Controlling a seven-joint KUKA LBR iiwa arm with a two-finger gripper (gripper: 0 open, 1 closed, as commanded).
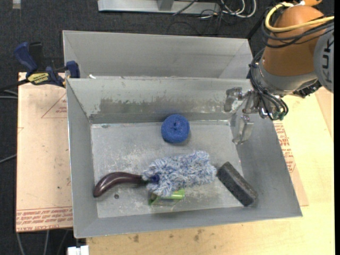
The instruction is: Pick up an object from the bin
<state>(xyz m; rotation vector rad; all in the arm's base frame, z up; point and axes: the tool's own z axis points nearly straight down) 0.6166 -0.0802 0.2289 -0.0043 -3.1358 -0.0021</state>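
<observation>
Starting at the near wall of the bin (79, 142), and nothing is lifted yet: every item lies on the grey floor, so the whole pick is left to do. Closest in, a small green piece (169, 196) peeks out from under the fluffy blue-and-white duster head (183, 171), touching it. The duster's dark brown curved handle (114, 183) trails off toward the left corner. Just beside the duster head on the right, a dark grey block (237, 183) lies at an angle, its near end near the foot of the right wall, which looks a tight spot to come down into. Move further back and there is a round blue sponge-like puck (175, 128) sitting alone, bare floor on either side of it, a small gap from the duster cluster and close to the foot of the back wall; to my eye that is the roomiest target. Now the gripper (240, 137): it hangs over bare floor at the far right, near the right wall, above and beyond the grey block, with the blue puck off to the side. Whether the jaws are wide or narrow I cannot tell from here, but nothing from the bin hangs from them. Beyond it, the back wall slopes up, and the strip of floor along its foot is open but for the blue puck.
</observation>
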